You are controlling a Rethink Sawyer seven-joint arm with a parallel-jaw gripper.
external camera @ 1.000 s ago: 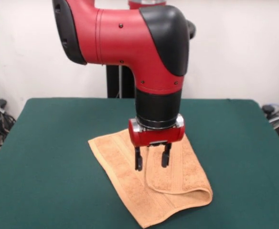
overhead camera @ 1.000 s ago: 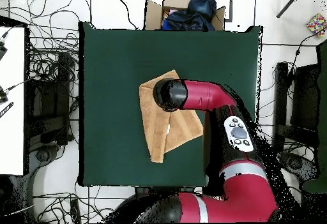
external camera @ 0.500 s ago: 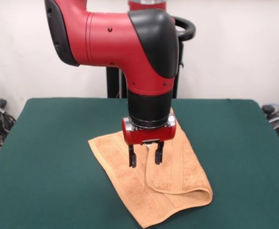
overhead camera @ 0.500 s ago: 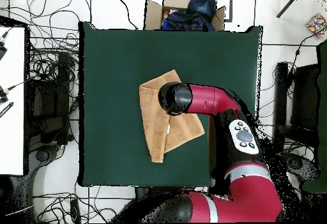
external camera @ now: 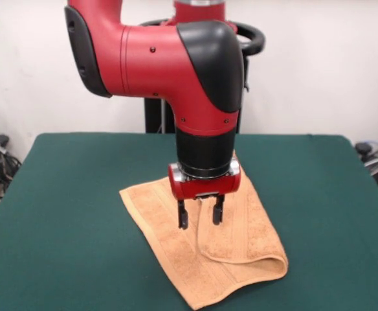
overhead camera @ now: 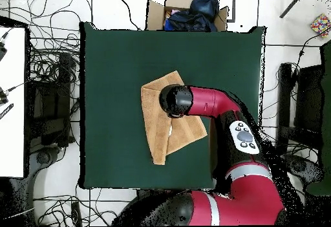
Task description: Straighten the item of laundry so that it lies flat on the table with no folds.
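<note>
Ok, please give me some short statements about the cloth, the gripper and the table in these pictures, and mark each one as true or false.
1. The washcloth lies fully flat with no fold. False: one part is folded over, with a rounded fold at its near right corner in the front view.
2. The gripper is open, its fingers pointing down over the washcloth. True.
3. The gripper holds the washcloth lifted off the table. False: the cloth rests on the table and nothing is between the fingers.
4. The table is covered in dark green. True.
5. The washcloth hangs over the table's edge. False: in the overhead view it lies well inside the edges.
</note>
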